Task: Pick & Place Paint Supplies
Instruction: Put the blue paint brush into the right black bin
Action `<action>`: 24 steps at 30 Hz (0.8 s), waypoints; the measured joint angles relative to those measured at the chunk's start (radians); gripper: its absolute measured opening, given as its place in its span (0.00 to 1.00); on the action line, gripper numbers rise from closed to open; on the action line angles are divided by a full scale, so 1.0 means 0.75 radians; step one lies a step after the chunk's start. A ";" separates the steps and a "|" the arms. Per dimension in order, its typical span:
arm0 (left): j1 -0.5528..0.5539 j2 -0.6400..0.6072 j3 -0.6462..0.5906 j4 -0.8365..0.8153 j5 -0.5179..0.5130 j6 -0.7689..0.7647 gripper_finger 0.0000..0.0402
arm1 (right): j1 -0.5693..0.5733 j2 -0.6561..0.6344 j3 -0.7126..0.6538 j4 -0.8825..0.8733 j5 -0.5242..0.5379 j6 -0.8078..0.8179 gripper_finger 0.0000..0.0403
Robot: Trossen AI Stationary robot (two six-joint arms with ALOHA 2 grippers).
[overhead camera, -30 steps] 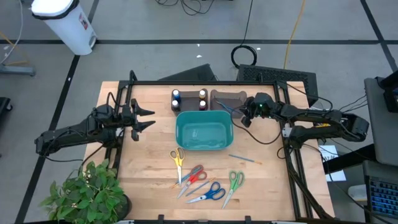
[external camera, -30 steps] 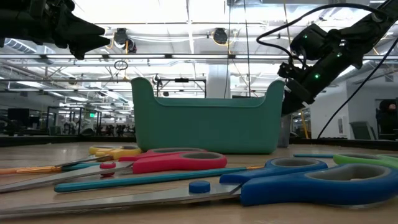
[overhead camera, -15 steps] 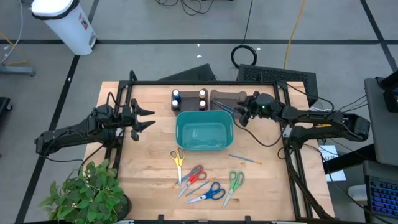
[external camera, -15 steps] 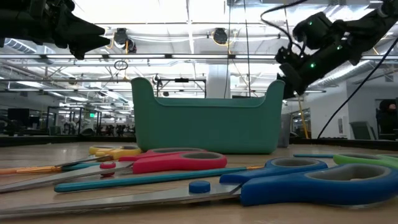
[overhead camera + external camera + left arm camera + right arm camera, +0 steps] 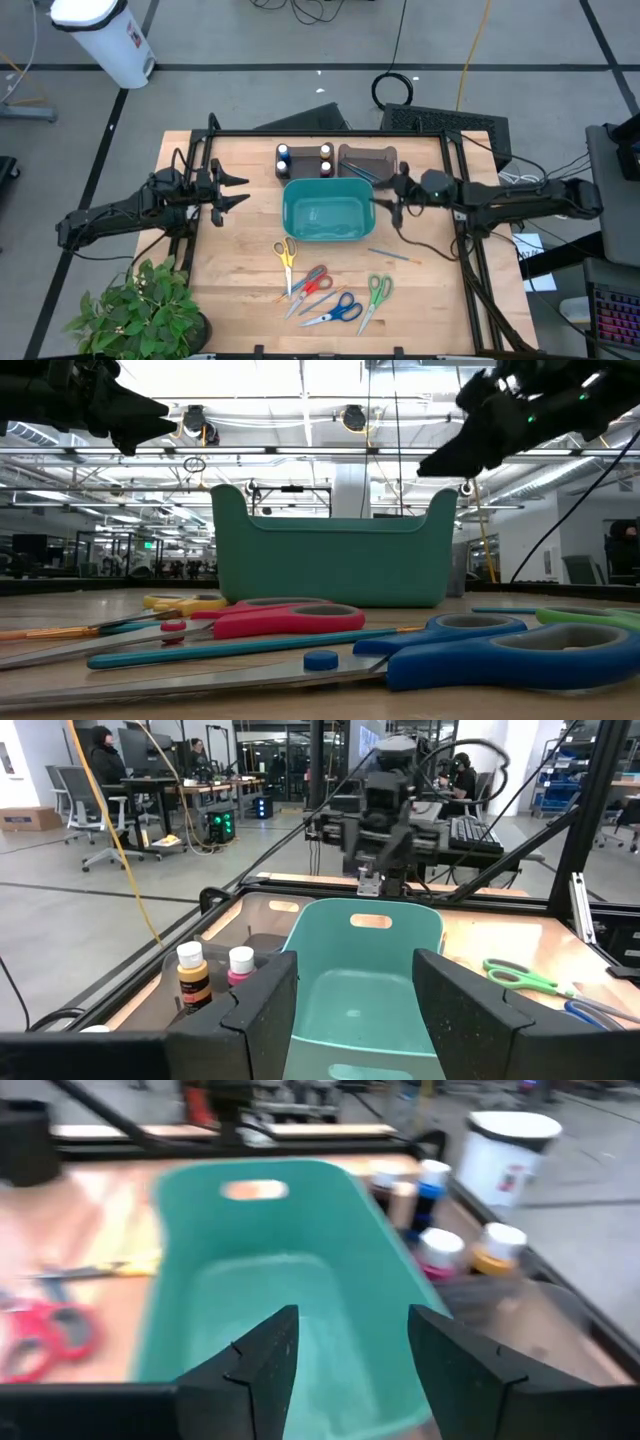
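Several tiny paint bottles (image 5: 283, 156) (image 5: 432, 1177) stand upright at the table's far side, behind the teal bin (image 5: 287, 215). Thin brushes lie in a brown tray (image 5: 372, 158) beside them, and one blue-and-orange brush (image 5: 392, 256) lies flat on the table right of the bin. My right gripper (image 5: 383, 205) (image 5: 350, 1320) hovers open above the bin's right end, pointing across it with nothing between its fingers. My left gripper (image 5: 243, 189) (image 5: 355, 970) hangs open and level left of the bin, also holding nothing.
Several scissors (image 5: 322, 285) with yellow, red, blue and green handles lie on the near half of the table, with an orange brush among them. A potted plant (image 5: 145, 310) stands at the near left corner. A black frame (image 5: 465, 250) edges the table.
My right gripper has swung away from the brown tray toward the table's near edge and has risen. It has tipped from slanting down to nearly level and now stands over the bin's right end. Nothing on the table has moved.
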 joint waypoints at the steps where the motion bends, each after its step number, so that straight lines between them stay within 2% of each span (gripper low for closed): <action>1: 0.000 0.000 0.000 0.000 0.000 0.000 0.52 | 0.037 -0.004 0.000 0.004 0.000 0.013 0.46; 7: 0.001 0.000 0.001 0.001 0.000 0.000 0.52 | 0.239 -0.008 0.000 0.056 -0.002 0.130 0.46; 15: 0.000 0.000 0.000 0.000 0.000 0.000 0.52 | 0.470 -0.007 -0.001 0.165 -0.004 0.139 0.46; 20: 0.001 0.000 0.000 0.001 -0.001 0.000 0.52 | 0.545 0.000 -0.001 0.338 -0.004 0.090 0.46; 24: 0.000 0.000 0.000 0.001 0.000 0.000 0.52 | 0.558 0.000 -0.001 0.374 -0.002 0.054 0.45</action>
